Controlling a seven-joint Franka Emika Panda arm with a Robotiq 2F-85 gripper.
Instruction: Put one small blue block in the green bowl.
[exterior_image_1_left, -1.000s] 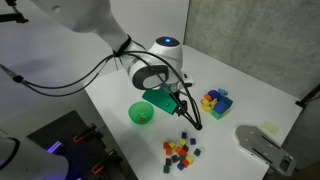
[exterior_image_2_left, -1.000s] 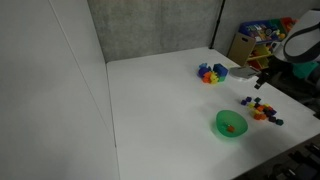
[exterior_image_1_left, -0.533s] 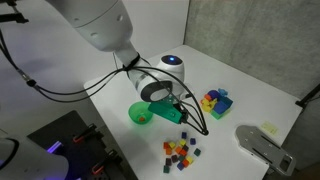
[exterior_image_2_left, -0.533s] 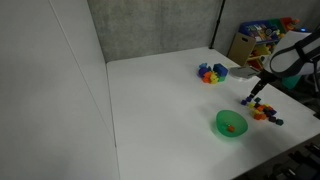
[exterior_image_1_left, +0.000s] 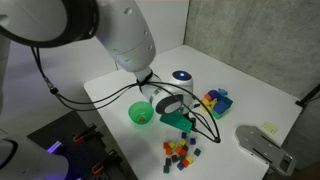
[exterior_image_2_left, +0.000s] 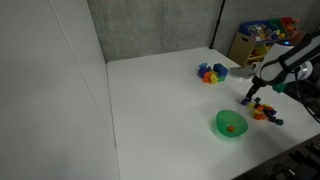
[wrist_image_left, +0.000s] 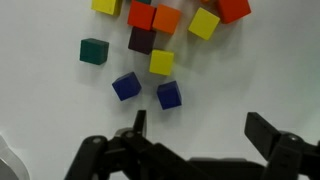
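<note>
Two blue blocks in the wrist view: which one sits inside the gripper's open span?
The blue block right below the yellow block. It falls within the span of the gripper; the other blue block lies at the edge, ahead of one finger.

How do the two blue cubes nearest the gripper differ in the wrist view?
The darker blue block is navy; the brighter blue block is lighter. The brighter blue block sits turned cornerwise; the darker blue block lies squarer to the picture. Both are small cubes of similar size.

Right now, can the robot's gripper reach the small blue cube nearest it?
Probably yes: the gripper hangs open above the white table, with bare surface between it and that small blue cube. The yellow cube sits close behind.
</note>
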